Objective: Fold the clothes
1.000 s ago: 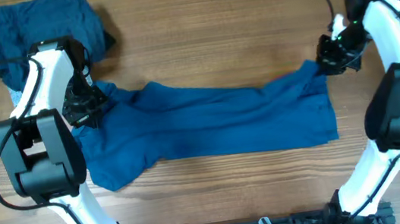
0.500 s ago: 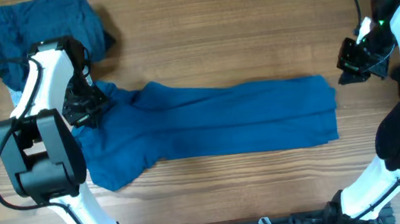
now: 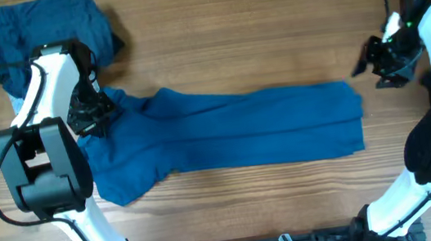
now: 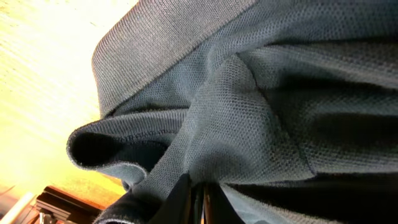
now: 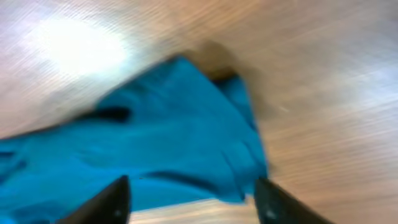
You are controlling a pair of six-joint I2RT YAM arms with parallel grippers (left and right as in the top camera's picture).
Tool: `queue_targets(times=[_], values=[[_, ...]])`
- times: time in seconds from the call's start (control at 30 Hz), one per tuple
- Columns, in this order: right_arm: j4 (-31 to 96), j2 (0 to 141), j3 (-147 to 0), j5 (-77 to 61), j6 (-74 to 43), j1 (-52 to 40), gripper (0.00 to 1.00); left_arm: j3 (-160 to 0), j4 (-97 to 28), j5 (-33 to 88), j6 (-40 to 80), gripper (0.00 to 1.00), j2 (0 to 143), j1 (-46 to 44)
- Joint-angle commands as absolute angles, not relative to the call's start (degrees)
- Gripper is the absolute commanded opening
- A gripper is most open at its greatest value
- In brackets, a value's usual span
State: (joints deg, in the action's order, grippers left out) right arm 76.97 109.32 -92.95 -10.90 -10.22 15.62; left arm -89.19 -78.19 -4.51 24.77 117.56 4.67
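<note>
Flat on worktop (image 3: 230,36): shirt (image 3: 241,130). Bunched end pinched tight in left fingers (image 4: 179,200), likely as anchor; right fingers (image 5: 113,200) spread, empty, just off far hem, probably for regrasp.

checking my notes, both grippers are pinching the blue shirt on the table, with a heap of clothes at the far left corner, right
Only the left gripper pinches the shirt. The right gripper is open, apart from the shirt's right edge, as the overhead and right wrist views show. The heap of clothes at the far left is correct.
</note>
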Motion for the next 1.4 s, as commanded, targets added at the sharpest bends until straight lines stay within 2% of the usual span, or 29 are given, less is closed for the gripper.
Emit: queue_targets(times=[0.0,0.07,0.2,0.33,0.53,0.67,0.8,0.87,1.0,1.37], values=[[72.60,108.55,-87.81,-17.26,-9.34,13.13,0.75,-88.84,-78.06,-5.37,25.76,0.09,118.30,5.15],[67.83,108.55,-84.55,-17.26,-13.39,11.81,0.74,-88.84,-78.02,-4.99,25.76,0.09,118.30,5.15],[60.99,108.90,-81.34,-16.47,-20.86,10.02,0.62,-88.84,-78.04,-4.93,25.78,0.09,118.30,5.15],[55.68,111.61,-81.06,-16.36,-26.15,8.60,0.61,-88.84,-78.04,-4.08,25.76,0.09,118.30,5.15],[55.18,115.94,-81.06,-14.52,-30.48,8.21,0.55,-88.84,-78.04,-4.08,25.76,0.09,118.30,5.15],[55.99,116.79,-81.06,-12.19,-31.77,8.21,0.40,-88.84,-78.02,-4.08,25.76,0.09,118.30,5.15],[56.27,116.79,-81.06,-12.03,-32.40,8.21,0.38,-88.84,-78.02,-4.08,25.76,0.09,118.30,5.15],[56.64,116.79,-81.06,-12.03,-32.91,8.21,0.32,-88.84,-78.02,-4.08,25.76,0.10,118.30,5.15],[56.58,116.79,-81.14,-12.03,-33.67,8.21,0.06,-88.84,-78.04,-4.08,25.76,0.10,118.30,5.15],[62.26,114.63,-86.96,-12.45,-33.34,8.25,0.04,-88.84,-78.04,-4.08,25.76,0.05,118.30,5.15]])
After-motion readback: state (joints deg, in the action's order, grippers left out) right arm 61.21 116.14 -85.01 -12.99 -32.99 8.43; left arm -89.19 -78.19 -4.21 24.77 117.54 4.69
